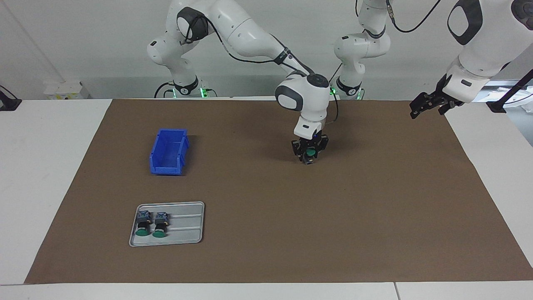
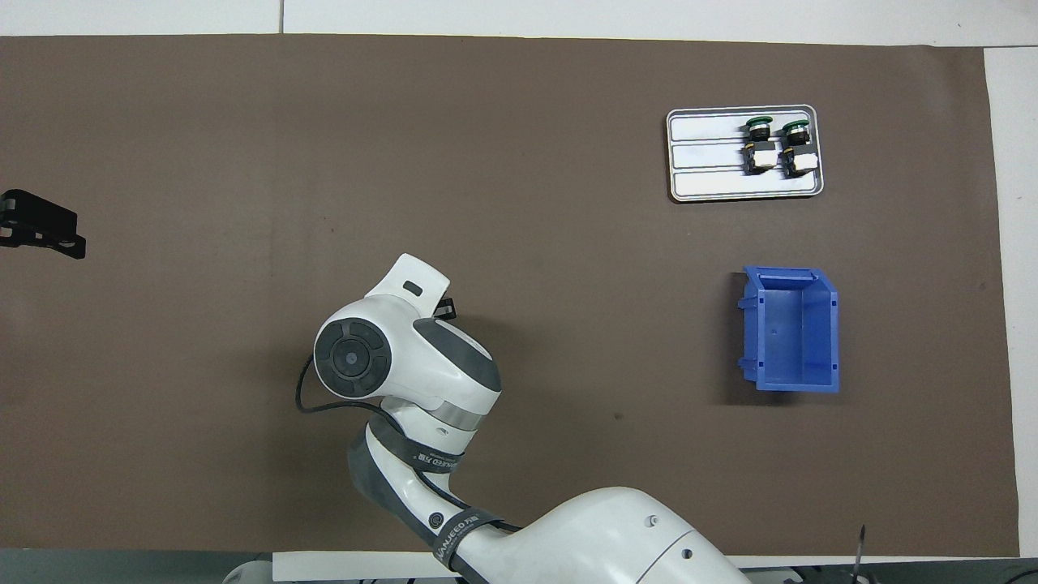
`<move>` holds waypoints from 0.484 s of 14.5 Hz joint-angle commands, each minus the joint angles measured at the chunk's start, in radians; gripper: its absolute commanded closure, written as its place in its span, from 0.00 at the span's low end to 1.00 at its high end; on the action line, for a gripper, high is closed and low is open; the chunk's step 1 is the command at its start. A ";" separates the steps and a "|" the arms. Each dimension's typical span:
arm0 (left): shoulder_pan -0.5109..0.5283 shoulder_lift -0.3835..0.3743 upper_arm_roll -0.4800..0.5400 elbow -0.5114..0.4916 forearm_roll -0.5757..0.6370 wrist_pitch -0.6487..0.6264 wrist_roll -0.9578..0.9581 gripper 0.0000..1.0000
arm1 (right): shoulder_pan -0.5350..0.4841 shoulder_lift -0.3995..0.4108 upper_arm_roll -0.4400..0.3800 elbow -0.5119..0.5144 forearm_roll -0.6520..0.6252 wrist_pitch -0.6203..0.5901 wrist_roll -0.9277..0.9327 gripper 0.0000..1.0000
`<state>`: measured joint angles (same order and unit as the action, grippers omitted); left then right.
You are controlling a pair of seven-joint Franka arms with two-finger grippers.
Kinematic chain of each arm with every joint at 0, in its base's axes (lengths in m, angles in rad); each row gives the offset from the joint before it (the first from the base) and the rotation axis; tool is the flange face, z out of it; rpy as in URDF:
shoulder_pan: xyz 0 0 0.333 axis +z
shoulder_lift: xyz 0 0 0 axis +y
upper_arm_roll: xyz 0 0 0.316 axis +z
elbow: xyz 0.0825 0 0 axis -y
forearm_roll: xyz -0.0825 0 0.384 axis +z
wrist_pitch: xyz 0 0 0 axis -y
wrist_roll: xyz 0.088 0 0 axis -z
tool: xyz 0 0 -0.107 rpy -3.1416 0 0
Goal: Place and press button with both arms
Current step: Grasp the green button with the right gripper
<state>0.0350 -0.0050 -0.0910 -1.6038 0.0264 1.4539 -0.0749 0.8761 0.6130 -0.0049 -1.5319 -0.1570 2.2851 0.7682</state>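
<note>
1. Facing view first: the right gripper (image 1: 309, 156) points straight down with its black fingers part open and closing around the small push-button with the round green cap (image 1: 309, 154), so it's not gripping that button yet, green cap up and turned a bit toward the camera.
2. That button sits right down at the brown paper mat (image 1: 291, 233). Can't tell if its base is touching or just off the surface. It's around the middle of the mat, a bit toward the left arm's end.
3. Going outward, the white right arm (image 1: 250, 37) reaches in from its base and bends down at the wrist. In the overhead view its big white wrist housing hides the fingers and the button completely.
4. The left gripper (image 1: 424, 104) hangs in the air over the mat's edge at the left arm's end, doing nothing, fingers spread wide and empty. Overhead it's just a black bit at the frame edge (image 2: 40, 225).
5. The blue plastic bin (image 1: 168, 151), open top, sits toward the right arm's end of the mat.
6. The grey metal tray (image 1: 187, 233) is farther from the robots than the bin, and has 2 more green-capped buttons (image 1: 151, 224) lying side by side on it.
</note>
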 commanded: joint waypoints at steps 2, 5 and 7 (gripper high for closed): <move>0.016 -0.013 -0.013 -0.016 0.013 0.006 0.006 0.00 | -0.017 -0.019 0.008 -0.005 0.017 -0.012 -0.020 0.87; 0.016 -0.013 -0.013 -0.016 0.013 0.009 0.004 0.00 | -0.064 -0.035 0.009 0.062 0.017 -0.125 -0.039 1.00; 0.016 -0.013 -0.013 -0.016 0.013 0.006 0.003 0.00 | -0.126 -0.137 0.008 0.015 0.020 -0.179 -0.122 1.00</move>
<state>0.0350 -0.0050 -0.0910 -1.6038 0.0264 1.4539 -0.0749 0.8201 0.5775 -0.0092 -1.4755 -0.1569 2.1651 0.7331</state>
